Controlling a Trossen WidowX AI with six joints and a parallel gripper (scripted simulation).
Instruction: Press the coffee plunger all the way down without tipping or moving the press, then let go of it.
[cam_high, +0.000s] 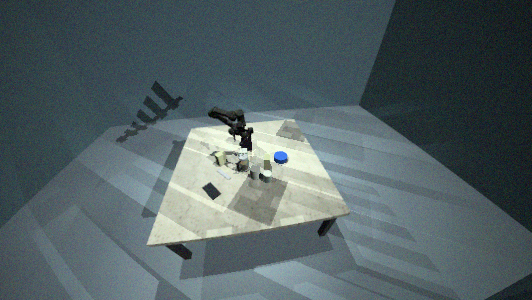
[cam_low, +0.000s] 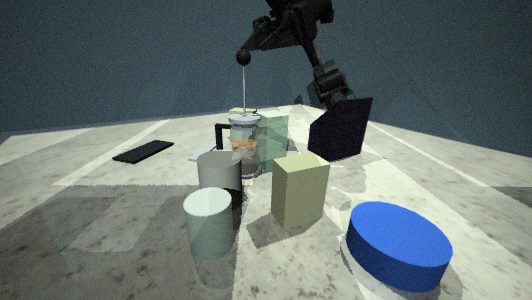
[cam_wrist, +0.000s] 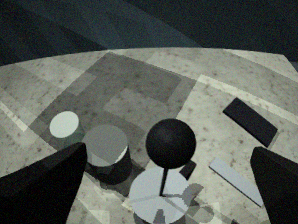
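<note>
Arm (cam_low: 320, 65) bent over, tool (cam_wrist: 166, 183) pointing down, fingers wide apart, empty.

One coffee press (cam_low: 244, 131); two upright cylinders, grey (cam_low: 219, 170) and pale green (cam_low: 208, 222); two boxes, yellow (cam_low: 299, 188) and green (cam_low: 272, 135); one blue disc (cam_low: 398, 244); one black slab (cam_low: 143, 150).

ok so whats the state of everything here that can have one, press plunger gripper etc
plunger knob: fully raised, rod extended, not pressed
coffee press: upright on the table, lid on
gripper: open, empty, fingers either side of the knob, not clamped on it
grey cylinder: upright
pale green cylinder: upright
yellow-green box: upright
blue disc: lying flat
</note>
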